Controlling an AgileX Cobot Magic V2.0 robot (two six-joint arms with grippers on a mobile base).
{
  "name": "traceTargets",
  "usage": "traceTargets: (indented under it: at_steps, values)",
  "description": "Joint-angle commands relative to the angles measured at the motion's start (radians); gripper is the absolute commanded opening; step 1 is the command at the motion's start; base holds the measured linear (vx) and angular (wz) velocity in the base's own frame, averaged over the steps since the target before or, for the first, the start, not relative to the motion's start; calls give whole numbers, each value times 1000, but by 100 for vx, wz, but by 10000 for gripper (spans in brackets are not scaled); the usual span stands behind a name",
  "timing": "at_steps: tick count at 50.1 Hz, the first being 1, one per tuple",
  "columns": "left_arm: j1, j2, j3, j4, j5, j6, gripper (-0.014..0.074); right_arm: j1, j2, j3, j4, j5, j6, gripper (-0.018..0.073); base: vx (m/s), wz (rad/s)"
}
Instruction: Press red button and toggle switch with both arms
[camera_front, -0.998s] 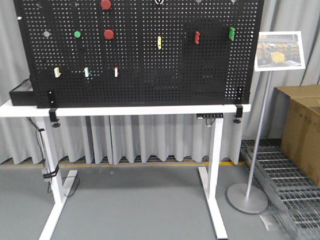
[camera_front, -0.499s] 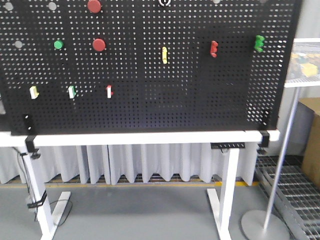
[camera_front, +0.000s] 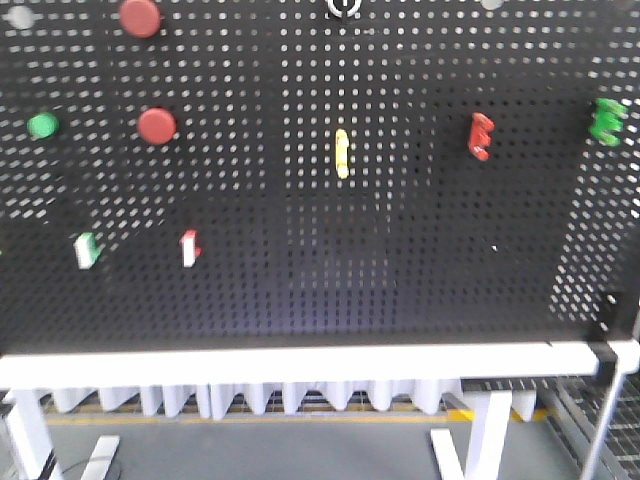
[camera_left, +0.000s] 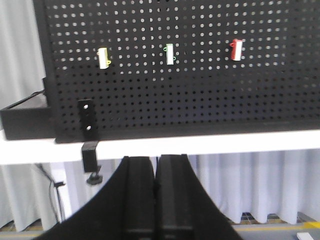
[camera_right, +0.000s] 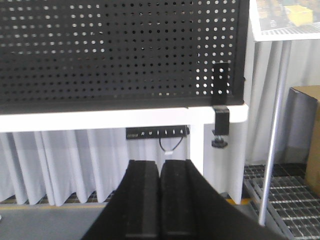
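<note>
Approach stage: left fingers (camera_left: 140, 200) and right fingers (camera_right: 144, 200) closed, empty.
To be raised squarely: left onto red button (camera_front: 157, 126), right onto toggle switch (camera_front: 481, 136).

Pegboard (camera_front: 300, 290) upright on surface (camera_front: 300, 365). Upper-L: top button (camera_front: 140, 17) above lower button (camera_front: 157, 126). Small switch (camera_front: 189, 248) under lower button. Slim switch (camera_front: 342, 153) ctr, toggle switch (camera_front: 481, 136) to its R, notched switch (camera_front: 606, 119) far R.

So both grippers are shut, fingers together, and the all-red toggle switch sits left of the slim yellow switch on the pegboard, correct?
Not quite. The exterior front-facing view shows the toggle switch to the right of the slim yellow switch, not left, on the pegboard. The rest holds: the left gripper and right gripper are both shut, as the wrist views show.
</note>
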Motion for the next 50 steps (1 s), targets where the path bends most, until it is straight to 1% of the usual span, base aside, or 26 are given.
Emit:
traceTargets:
  at_steps: [1, 23, 50]
  values:
    - [1, 6, 33, -10, -72, -8, 1, -6, -1, 11, -5, -81, -7, 0, 40, -3]
    - [1, 6, 33, -10, -72, -8, 1, -6, -1, 11, -5, -81, -7, 0, 30, 0]
    - [1, 6, 33, -10, -72, -8, 1, -6, -1, 11, -5, -81, -7, 0, 12, 1]
